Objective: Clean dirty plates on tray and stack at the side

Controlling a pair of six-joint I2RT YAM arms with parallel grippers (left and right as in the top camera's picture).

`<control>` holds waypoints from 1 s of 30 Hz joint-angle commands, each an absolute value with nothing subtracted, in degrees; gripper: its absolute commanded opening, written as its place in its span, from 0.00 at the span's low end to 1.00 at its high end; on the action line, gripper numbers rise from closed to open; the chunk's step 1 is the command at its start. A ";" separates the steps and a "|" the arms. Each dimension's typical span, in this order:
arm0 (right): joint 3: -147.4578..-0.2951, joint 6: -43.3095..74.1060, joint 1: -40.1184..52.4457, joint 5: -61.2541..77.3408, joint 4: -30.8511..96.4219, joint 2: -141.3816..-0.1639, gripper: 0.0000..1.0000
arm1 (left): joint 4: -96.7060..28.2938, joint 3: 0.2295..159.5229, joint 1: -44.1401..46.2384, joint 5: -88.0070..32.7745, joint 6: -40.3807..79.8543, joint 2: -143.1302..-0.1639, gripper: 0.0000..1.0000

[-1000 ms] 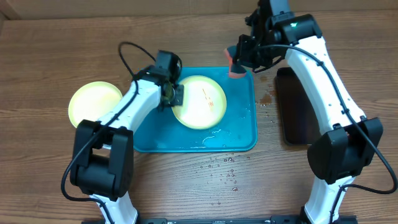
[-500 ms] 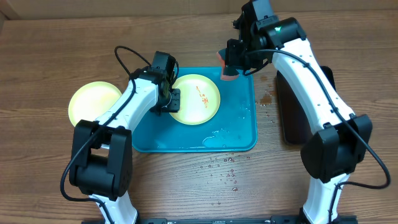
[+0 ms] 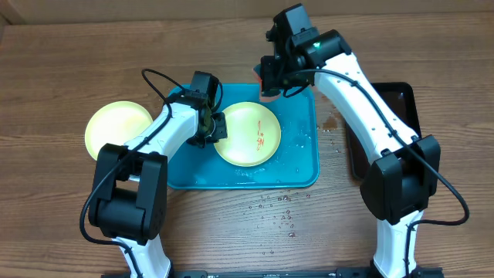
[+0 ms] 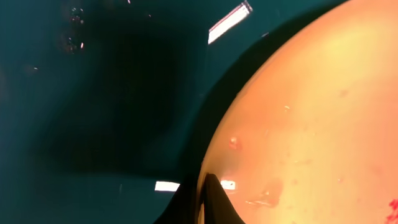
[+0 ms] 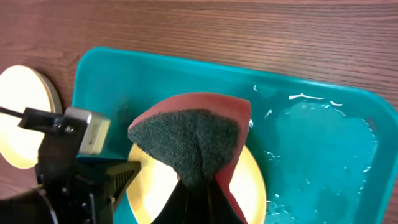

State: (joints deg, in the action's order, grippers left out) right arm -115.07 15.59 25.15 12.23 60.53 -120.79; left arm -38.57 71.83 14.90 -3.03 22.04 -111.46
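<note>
A pale yellow-green plate (image 3: 248,135) with red smears lies in the turquoise tray (image 3: 302,166). My left gripper (image 3: 211,128) is shut on the plate's left rim. In the left wrist view its fingertips (image 4: 210,198) pinch the edge of the plate (image 4: 311,124), with a dark shadow under the rim on the tray (image 4: 93,93). My right gripper (image 3: 272,76) hangs over the tray's far edge, shut on a red sponge (image 5: 186,134) with a dark grey scouring face. That sponge hovers above the plate (image 5: 252,186). A second yellow-green plate (image 3: 117,127) rests on the table, left of the tray.
A glossy black tray (image 3: 395,104) lies at the right, partly under my right arm. Water pools in the tray's right half (image 5: 323,143), and droplets (image 3: 282,208) dot the wooden table in front of it. A cardboard wall runs along the back.
My right arm has swung left with the sponge, from the tray's far right corner towards its far middle. The plate has shifted slightly towards the front in my left gripper.
</note>
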 commanded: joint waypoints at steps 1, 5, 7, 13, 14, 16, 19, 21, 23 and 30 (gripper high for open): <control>-115.48 14.94 25.19 10.94 60.31 -122.37 0.04 | -39.53 71.33 14.90 -0.93 22.26 -114.17 0.04; -115.46 15.00 25.19 11.18 62.96 -124.22 0.04 | -39.72 71.35 14.74 0.08 21.85 -114.15 0.04; -115.46 15.44 25.32 11.18 64.86 -124.92 0.04 | -40.12 71.35 14.31 0.01 21.87 -114.15 0.04; -115.44 17.82 27.18 11.16 68.40 -128.75 0.04 | -40.71 71.35 13.04 -2.61 21.89 -114.15 0.04; -115.44 18.09 27.68 11.18 68.60 -129.73 0.04 | -40.95 71.35 12.93 -2.61 21.89 -114.15 0.04; -115.44 19.33 28.75 11.16 68.77 -131.68 0.04 | -41.67 71.35 12.75 -2.61 21.89 -114.15 0.04; -115.11 21.61 30.20 11.16 68.66 -133.88 0.04 | -43.22 71.35 12.71 -2.66 21.89 -114.15 0.04; -114.65 22.83 31.03 10.87 68.18 -134.72 0.04 | -43.94 71.35 12.64 -3.55 21.87 -114.15 0.04; -114.08 23.81 31.90 9.93 67.59 -135.72 0.04 | -44.69 71.35 12.45 -5.06 21.87 -114.15 0.04; -110.10 27.16 32.51 11.62 64.31 -136.66 0.04 | -45.84 71.35 9.23 -14.00 19.20 -114.15 0.04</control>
State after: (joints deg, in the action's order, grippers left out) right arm -112.33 24.82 32.45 10.44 65.12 -135.66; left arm -44.88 72.40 10.94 -9.32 21.82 -111.72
